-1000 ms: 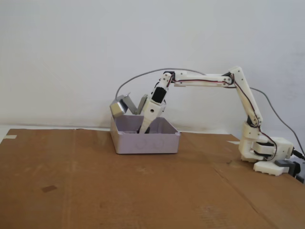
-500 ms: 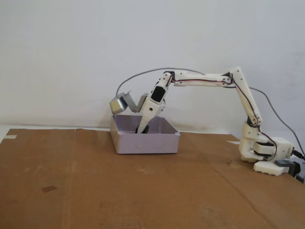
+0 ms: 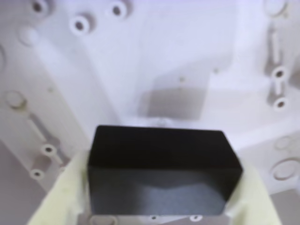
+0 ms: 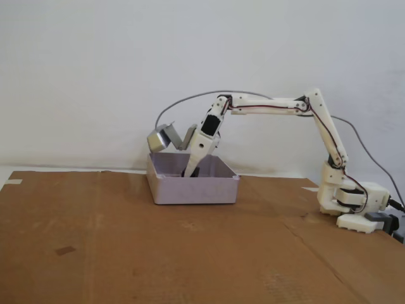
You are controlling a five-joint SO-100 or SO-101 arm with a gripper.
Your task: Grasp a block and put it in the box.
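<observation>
A black block (image 3: 161, 159) fills the lower middle of the wrist view, held between my two yellow-padded fingers (image 3: 61, 197). My gripper (image 3: 164, 168) is shut on it. Behind the block is the pale inside of the white box (image 3: 187, 56), with moulded bosses and screw holes. In the fixed view my gripper (image 4: 190, 170) reaches down inside the white box (image 4: 193, 190), which stands on the cardboard left of centre. The block shows there only as a dark tip below the box rim.
Brown cardboard (image 4: 158, 253) covers the table. The arm's base (image 4: 351, 206) stands at the right, with a grey cable arching over the arm. The wrist camera housing (image 4: 161, 137) hangs just above the box's back left rim. A white wall is behind.
</observation>
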